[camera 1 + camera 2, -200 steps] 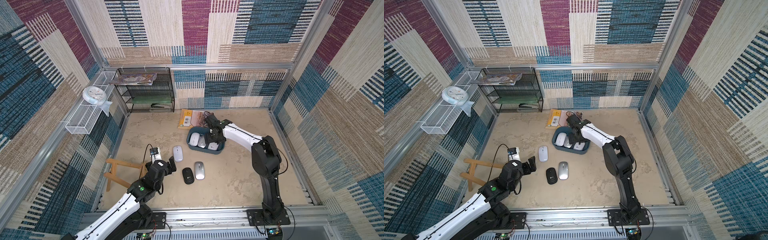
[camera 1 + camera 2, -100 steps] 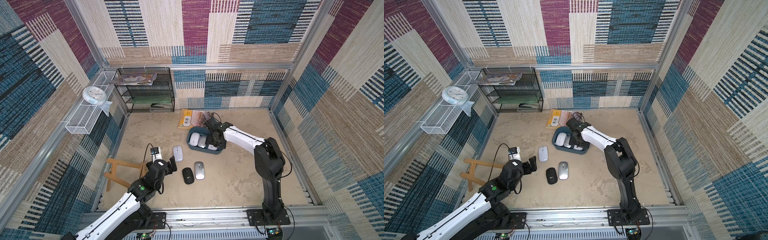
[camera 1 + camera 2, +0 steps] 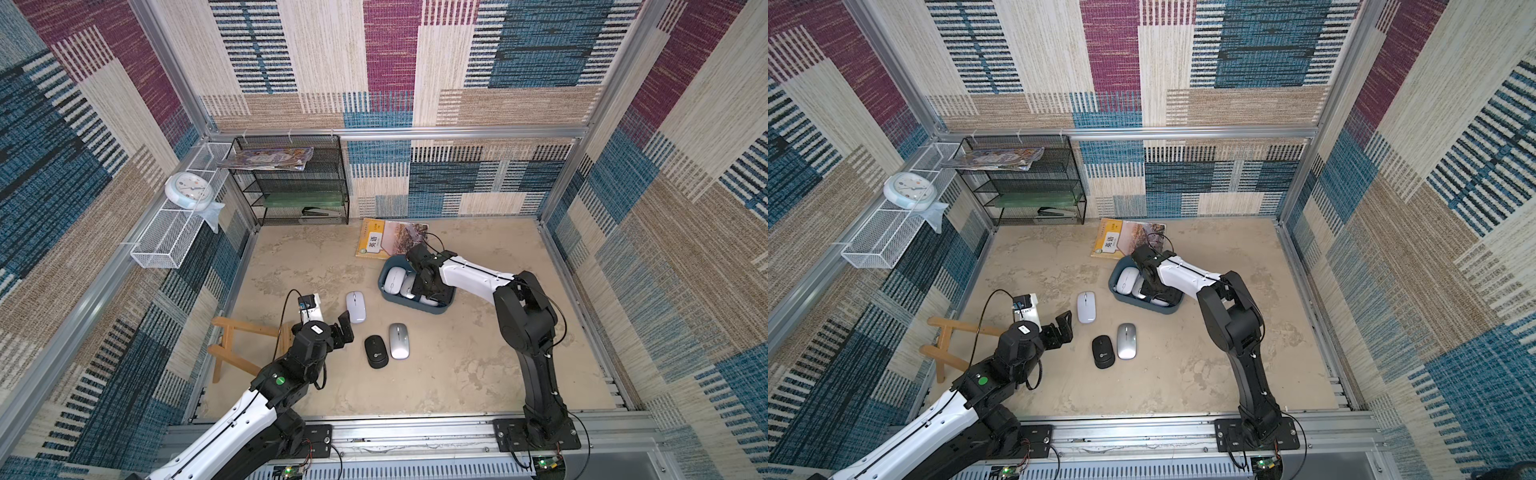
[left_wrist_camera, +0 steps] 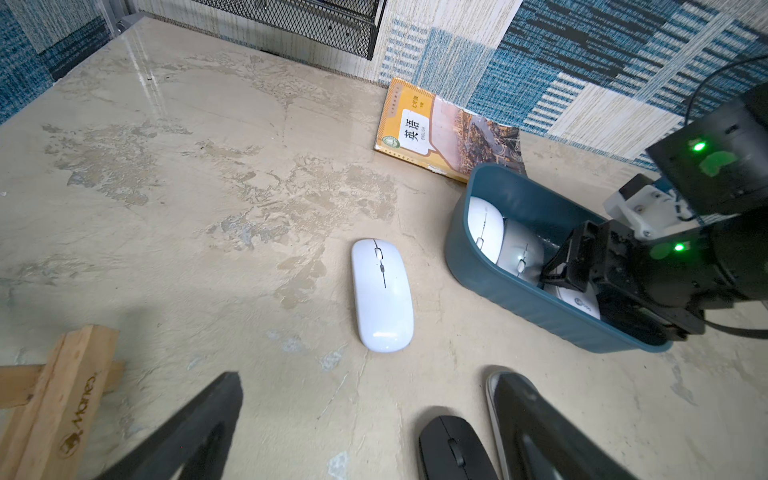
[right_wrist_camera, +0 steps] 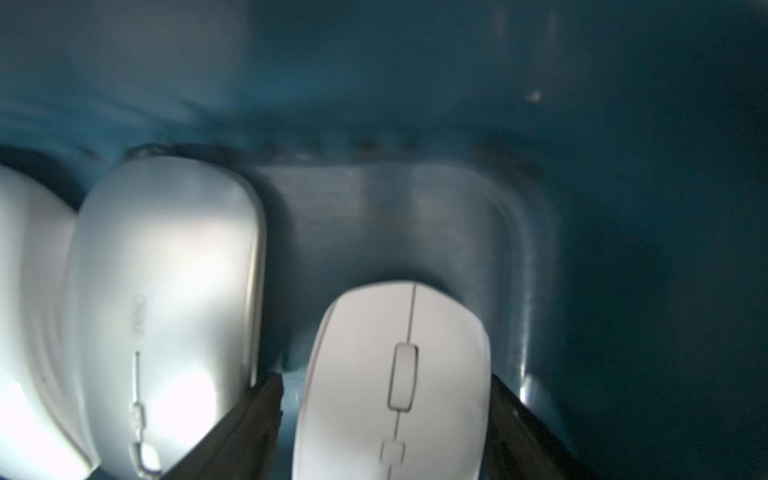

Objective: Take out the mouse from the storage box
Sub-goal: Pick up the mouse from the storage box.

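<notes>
Entry 1, the mouse [image 5: 399, 332]: we are finding it white and lying flat in the 3 o'clock half of the storage box [image 3: 415, 306]. In both top views the box is sitting just past the middle of the table [image 3: 478, 374], toward 1 o'clock. The right gripper [image 5: 384, 382] is sitting down inside the box and straddling the mouse, with 1 finger along each long flank and the mouse's long axis running parallel to the fingers. The jaws are standing parted, a sliver of teal showing beside 1 finger, so we are judging nothing clamped yet. A silver boxed mouse [image 5: 166, 291] is crowding that finger, while the other flank is facing bare box floor. The left gripper [image 4: 365, 376] is hovering spread wide and empty, well apart at 8 o'clock from the box, near a loose white mouse [image 3: 356, 306] on the mottled beige top. Overhead we are seeing nothing blocking a lift.
</notes>
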